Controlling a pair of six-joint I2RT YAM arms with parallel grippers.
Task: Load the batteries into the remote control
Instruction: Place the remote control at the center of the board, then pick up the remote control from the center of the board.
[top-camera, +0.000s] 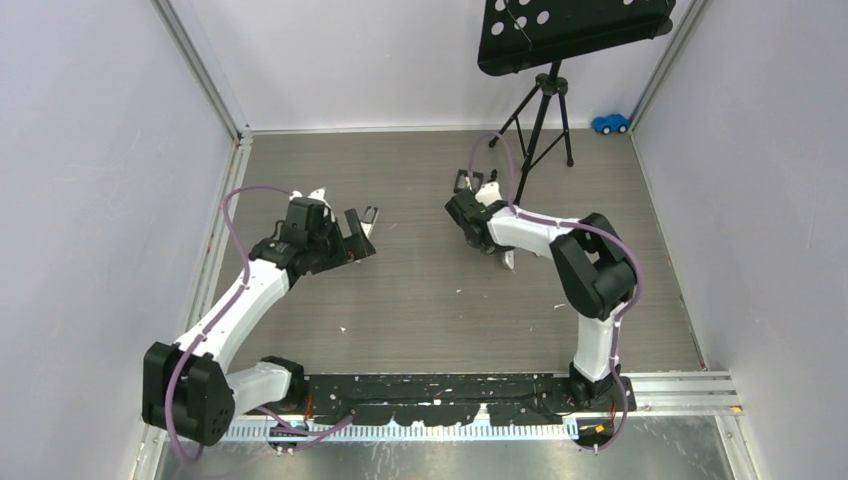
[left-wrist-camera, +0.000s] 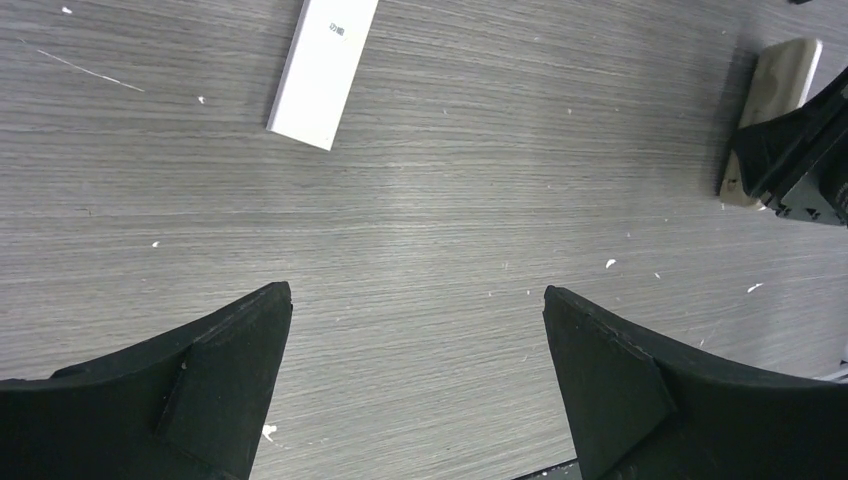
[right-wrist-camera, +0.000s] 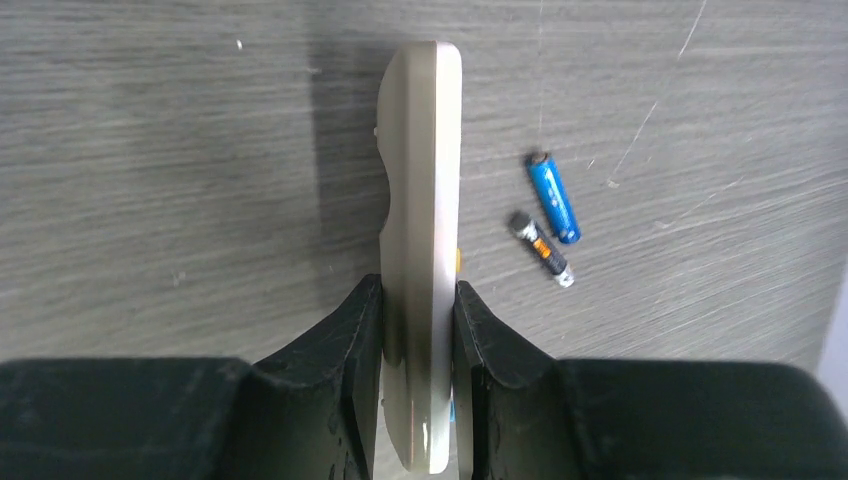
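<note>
The right jaws clench the remote (right-wrist-camera: 420, 200) at its near end. It is turned on edge, long axis pointing straight out from them. Right of it, past the jaw tips, two batteries lie on the worktop (right-wrist-camera: 150, 150): orange battery (right-wrist-camera: 540, 249) nearer, blue battery (right-wrist-camera: 553, 197) just beyond, both roughly along the remote's axis. The left jaws gape, released, over the worktop; white slab (left-wrist-camera: 322, 65) far ahead-left.
</note>
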